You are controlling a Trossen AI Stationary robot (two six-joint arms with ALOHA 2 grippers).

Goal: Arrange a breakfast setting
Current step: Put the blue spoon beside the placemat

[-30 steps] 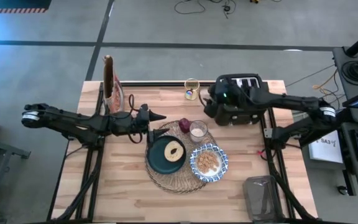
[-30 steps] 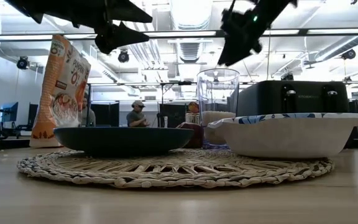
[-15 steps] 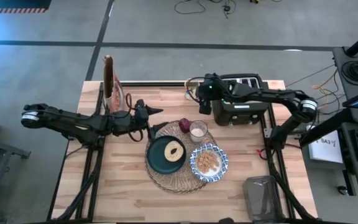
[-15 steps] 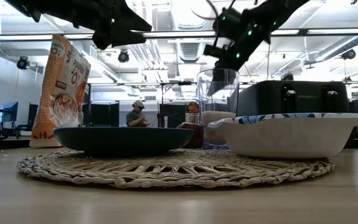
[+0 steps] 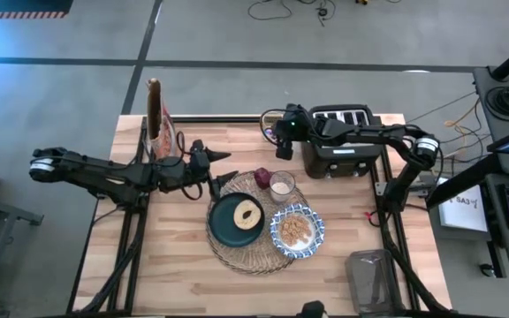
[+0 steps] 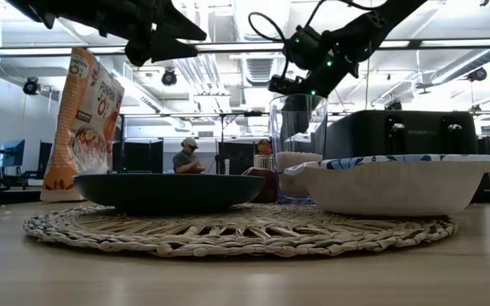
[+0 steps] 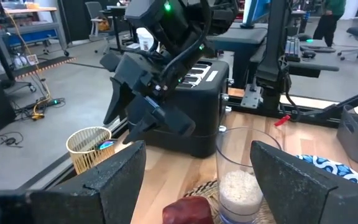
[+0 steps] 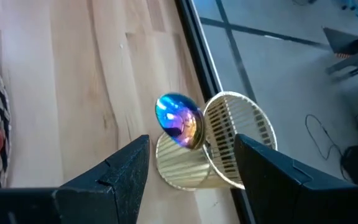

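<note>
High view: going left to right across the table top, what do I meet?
Cereal bag → left gripper → teal plate with the bread ring → right gripper → patterned bowl → toaster.

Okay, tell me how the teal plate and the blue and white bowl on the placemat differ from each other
The dark teal plate is plain and shallow; the blue-and-white patterned bowl is patterned and deeper, standing taller in the low view. The plate holds a single toasted bread ring; the bowl holds a heap of cereal pieces. The plate sits on the left part of the woven placemat; the bowl sits at its edge toward the right arm's side. Both are round, upright and on the placemat.
</note>
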